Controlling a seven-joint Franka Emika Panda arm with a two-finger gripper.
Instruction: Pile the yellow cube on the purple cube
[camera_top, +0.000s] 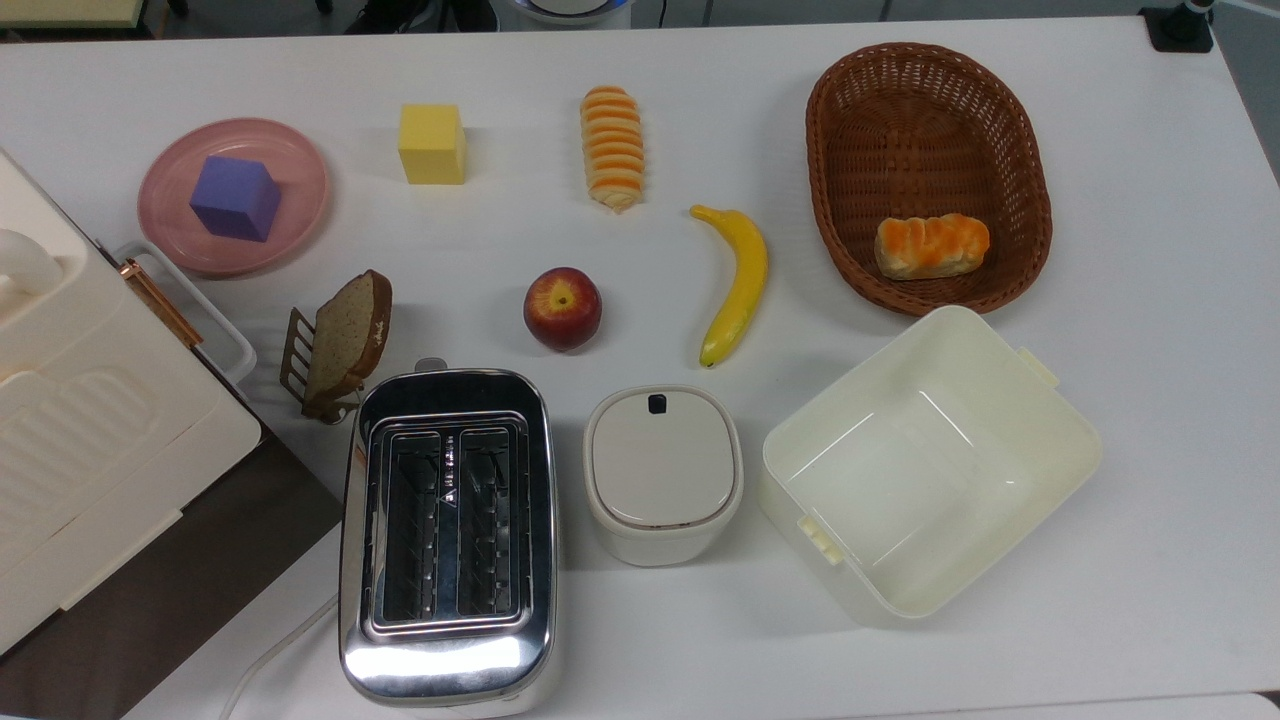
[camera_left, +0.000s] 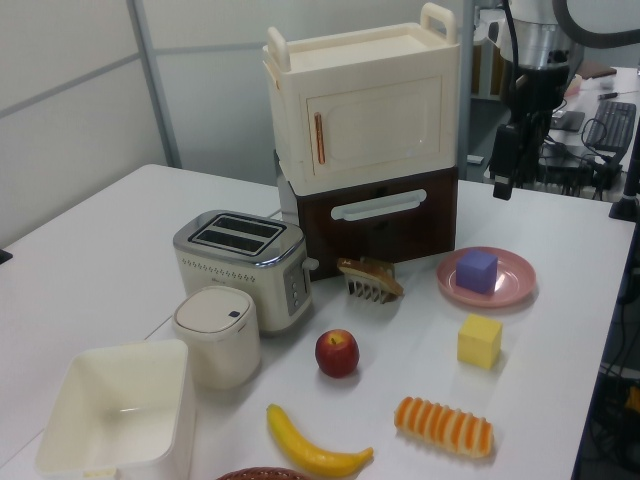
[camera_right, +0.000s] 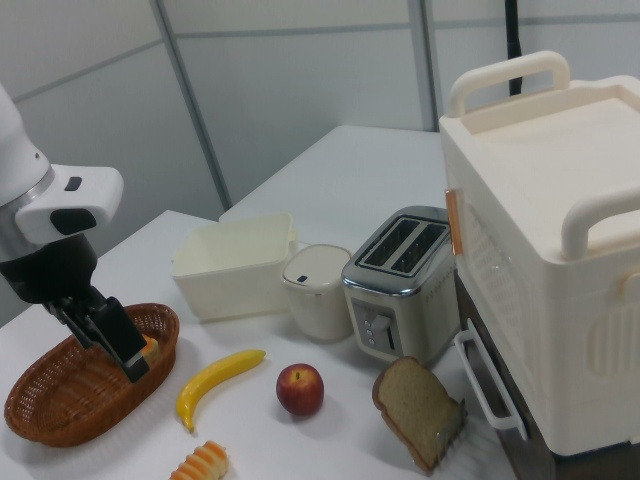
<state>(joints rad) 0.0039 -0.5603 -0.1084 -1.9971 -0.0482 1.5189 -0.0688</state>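
Pink plate (camera_top: 290, 170) carries the purple cube (camera_top: 235, 197), sitting upright near its middle. Yellow cube (camera_top: 432, 143) stands on the table (camera_top: 640, 640) just beside the plate, on the top view's right of it, apart from the rim. In the left view the gripper (camera_left: 503, 172) hangs high above the plate's far side, touching nothing; whether its jaws are open or closed cannot be told.

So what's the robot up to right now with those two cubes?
Gripper raised above the table, holding nothing. Yellow cube on the table, untouched. Purple cube on the pink plate, top bare. Nothing between them.
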